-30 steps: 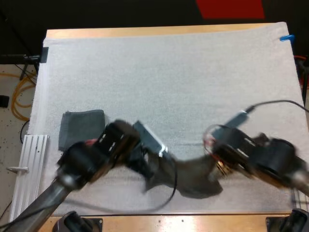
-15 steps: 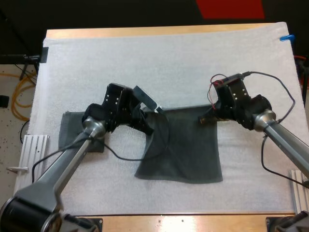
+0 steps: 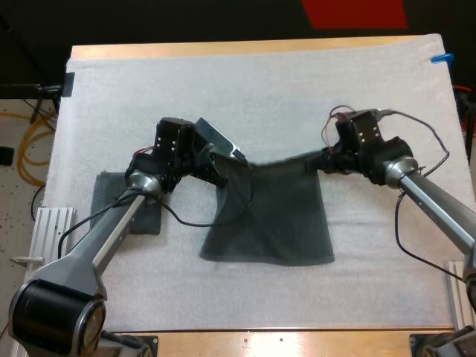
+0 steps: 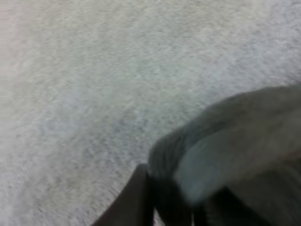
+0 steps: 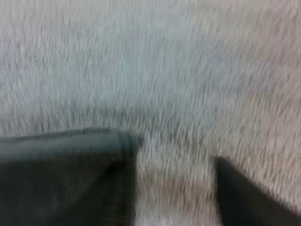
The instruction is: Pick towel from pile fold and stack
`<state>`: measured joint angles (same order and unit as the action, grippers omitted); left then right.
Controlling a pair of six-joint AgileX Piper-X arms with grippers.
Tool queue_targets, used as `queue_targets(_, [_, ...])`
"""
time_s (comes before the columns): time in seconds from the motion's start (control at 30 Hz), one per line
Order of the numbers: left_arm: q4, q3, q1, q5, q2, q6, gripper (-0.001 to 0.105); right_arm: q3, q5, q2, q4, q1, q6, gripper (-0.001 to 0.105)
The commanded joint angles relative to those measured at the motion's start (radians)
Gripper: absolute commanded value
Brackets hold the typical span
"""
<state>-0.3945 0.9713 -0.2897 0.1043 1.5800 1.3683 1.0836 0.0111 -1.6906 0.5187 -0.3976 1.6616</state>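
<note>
A dark towel spreads across the middle of the white mat, its upper edge lifted. The left claw and right claw are each opening at an upper corner.

Left arm and right arm are plain grey tubes. Chunky black housings up at the wrists.

No letters, numbers, labels or brand marks could be read anywhere. The towel, the mat and the table all showed plain surfaces, and nothing legible stood on any of them in the high view or either wrist view.
</note>
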Motion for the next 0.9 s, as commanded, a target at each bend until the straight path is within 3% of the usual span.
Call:
queue_targets(0.0, [0.011, 0.017, -0.001, -0.012, -0.008, -0.006, 0.034, 0.025, -0.011, 0.005, -0.013, 0.006, -0.004, 0.074])
queue_targets(0.1, [-0.011, 0.056, -0.001, -0.020, -0.010, -0.006, 0.049, 0.073, -0.011, 0.010, -0.012, 0.005, -0.004, 0.070])
queue_targets(0.23, [-0.101, 0.123, -0.001, -0.051, -0.046, -0.006, 0.050, 0.140, -0.011, 0.041, 0.033, 0.005, -0.004, 0.060])
queue_targets(0.3, [-0.161, 0.157, -0.001, -0.099, -0.085, -0.006, 0.050, 0.175, -0.011, 0.075, 0.080, 0.005, -0.002, 0.059])
queue_targets(0.43, [-0.213, 0.170, -0.001, -0.117, -0.189, 0.008, 0.050, 0.197, -0.018, 0.159, 0.159, 0.005, -0.001, 0.059])
queue_targets(0.57, [-0.285, 0.170, -0.001, -0.117, -0.337, 0.124, 0.050, 0.197, -0.057, 0.280, 0.289, 0.005, -0.001, 0.059])
queue_targets(0.67, [-0.384, 0.170, -0.001, -0.094, -0.430, 0.193, 0.050, 0.197, -0.058, 0.373, 0.407, 0.005, -0.001, 0.059])
queue_targets(0.87, [-0.609, 0.147, -0.001, 0.044, -0.631, 0.256, 0.050, 0.125, -0.058, 0.558, 0.546, -0.024, -0.038, 0.059])
